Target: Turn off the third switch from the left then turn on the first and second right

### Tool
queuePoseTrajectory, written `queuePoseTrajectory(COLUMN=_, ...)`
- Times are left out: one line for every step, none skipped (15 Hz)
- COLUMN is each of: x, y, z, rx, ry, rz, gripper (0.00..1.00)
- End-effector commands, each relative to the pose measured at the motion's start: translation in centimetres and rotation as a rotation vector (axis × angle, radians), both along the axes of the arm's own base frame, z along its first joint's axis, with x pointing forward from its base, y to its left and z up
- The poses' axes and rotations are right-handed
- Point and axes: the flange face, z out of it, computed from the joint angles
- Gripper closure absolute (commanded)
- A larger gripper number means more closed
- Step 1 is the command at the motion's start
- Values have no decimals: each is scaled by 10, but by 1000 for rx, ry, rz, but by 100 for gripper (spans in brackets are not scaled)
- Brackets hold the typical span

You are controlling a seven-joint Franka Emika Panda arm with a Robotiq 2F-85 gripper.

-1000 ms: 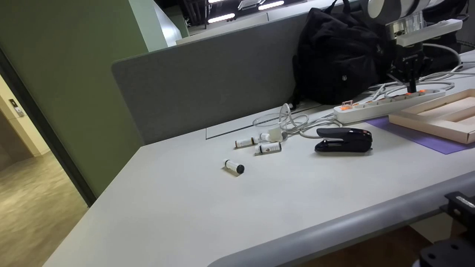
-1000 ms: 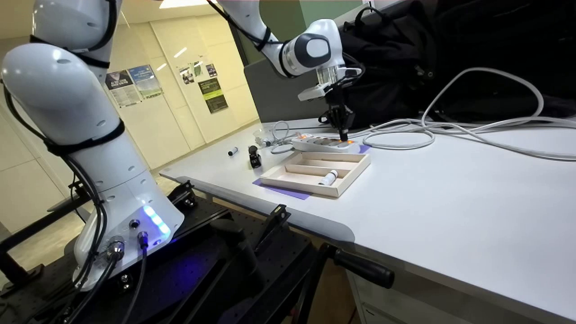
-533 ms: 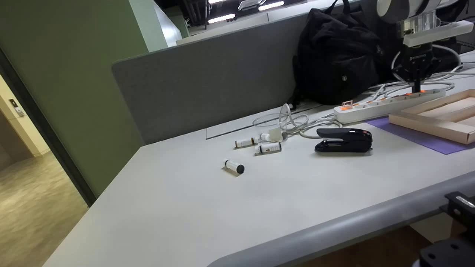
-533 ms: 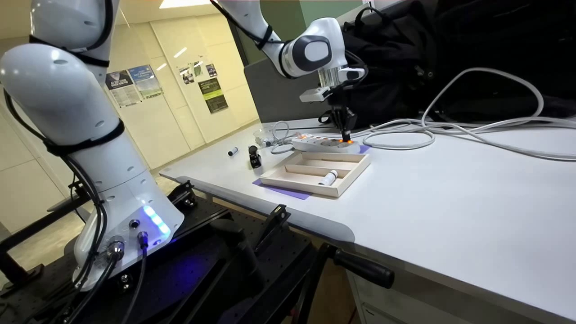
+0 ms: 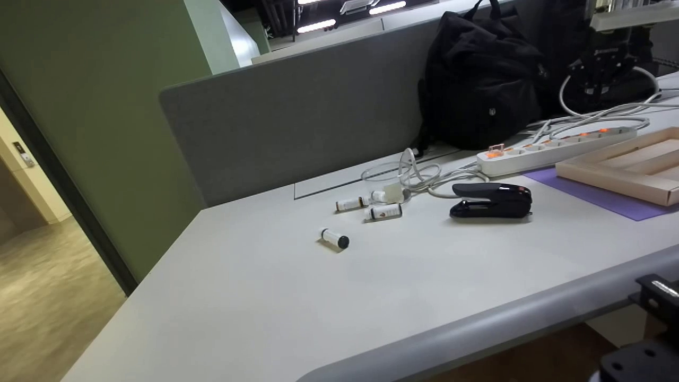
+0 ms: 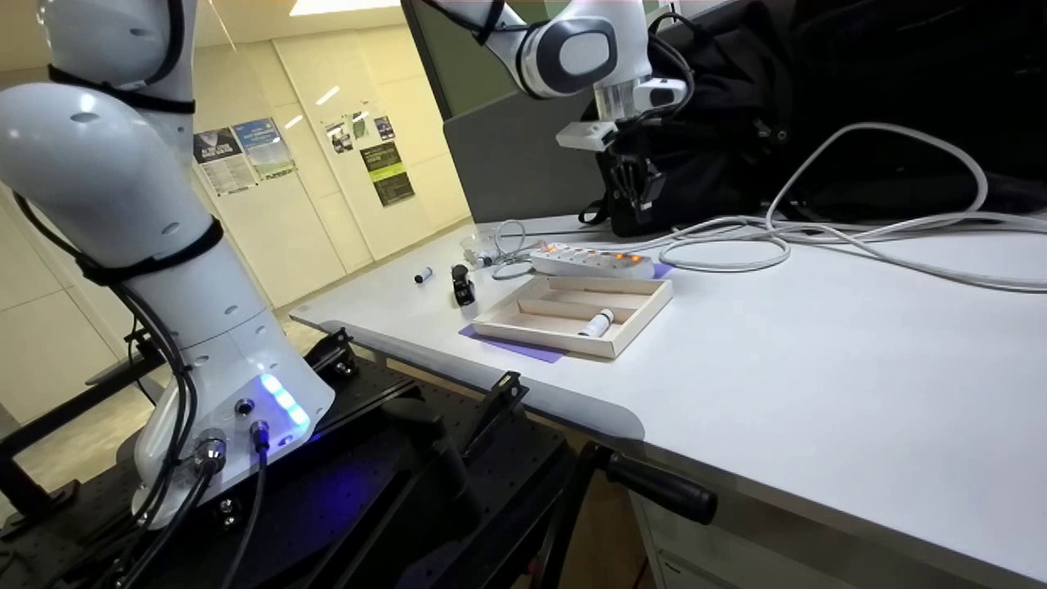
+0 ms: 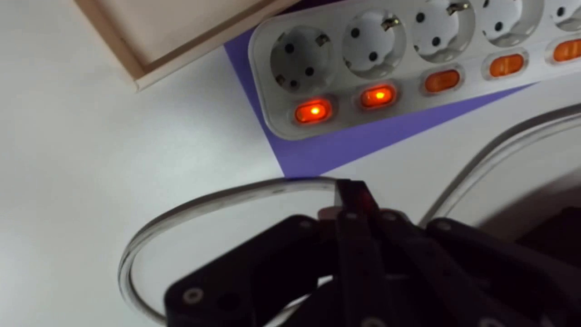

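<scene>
The white power strip [image 7: 338,79] lies on the table with a row of sockets and orange switches. It shows in both exterior views [image 5: 551,156] [image 6: 564,266]. In the wrist view, the two leftmost switches glow: the end switch [image 7: 313,111] and its neighbour [image 7: 378,96]. The switch after them [image 7: 442,81] and two more [image 7: 506,65] [image 7: 567,51] look unlit. The strip's far end is out of the wrist view. My gripper [image 7: 356,195] is shut and empty, fingertips together. In both exterior views it hangs above and behind the strip [image 5: 595,98] [image 6: 642,214], apart from it.
A wooden tray [image 6: 564,327] with a vial stands in front of the strip on purple paper [image 7: 299,156]. White cables [image 6: 728,254] lie behind and beside the strip. A black backpack [image 5: 482,85] stands behind. A stapler [image 5: 493,201] and small vials [image 5: 334,238] lie nearby.
My gripper has risen off the strip, where its fingertips were at the switches. In an exterior view one orange light showed near the fingers at first; two show now.
</scene>
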Motion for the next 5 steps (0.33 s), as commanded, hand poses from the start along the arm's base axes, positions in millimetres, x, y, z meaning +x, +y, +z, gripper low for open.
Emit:
queuePoseTrajectory(x=-7, y=-2, z=53, rx=13, ry=61, rz=36, gripper=74)
queuePoseTrajectory(x=-9, y=-2, z=59, rx=24, ry=105, rz=35, gripper=73)
queuePoseTrajectory(x=-5, y=-2, z=43, rx=22, ry=52, rz=33, gripper=92)
queuePoseTrajectory(x=-8, y=-2, z=52, rx=31, ry=73, rz=41, gripper=85)
queuePoseTrajectory(x=-9, y=-2, z=58, rx=33, ry=82, rz=44, gripper=79)
